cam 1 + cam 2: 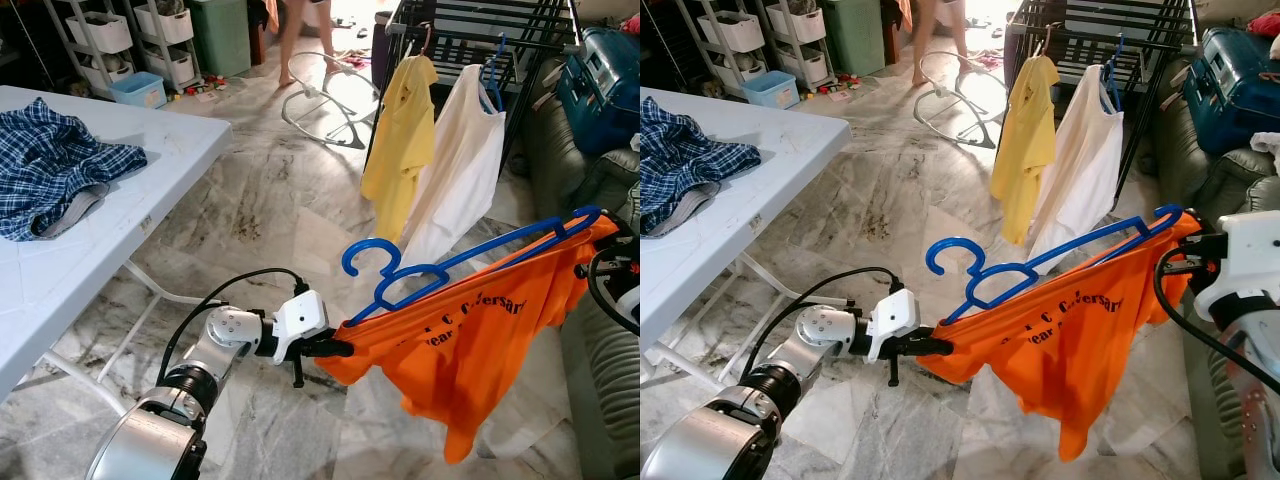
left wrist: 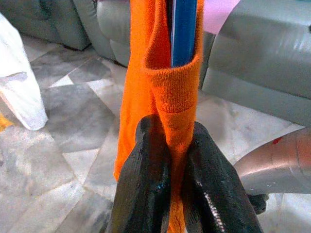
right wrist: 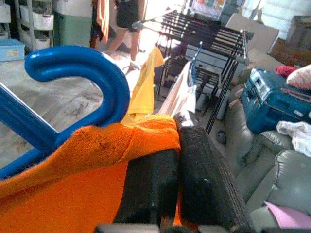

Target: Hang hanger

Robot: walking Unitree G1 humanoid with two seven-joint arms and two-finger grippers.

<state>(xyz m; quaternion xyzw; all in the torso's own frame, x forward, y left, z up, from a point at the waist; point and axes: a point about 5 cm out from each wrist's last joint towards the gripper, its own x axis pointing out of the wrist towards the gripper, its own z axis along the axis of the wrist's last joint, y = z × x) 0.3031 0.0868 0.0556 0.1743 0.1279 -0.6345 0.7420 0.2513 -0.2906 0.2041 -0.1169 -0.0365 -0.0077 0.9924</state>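
Holding a stiff, royal blue hanger [image 1: 470, 262] through a soft, droopy orange shirt [image 1: 460, 340], you should expect the cloth to slide on the plastic, so keep your hold at the shoulder ends. Your left gripper [image 2: 172, 160] is clamped on the near shoulder hem. Your right gripper [image 3: 179, 145] pinches the other shoulder. Beyond, the drying rack [image 1: 470, 40] already carries a yellow shirt [image 1: 400, 140] and a white shirt [image 1: 460, 165].
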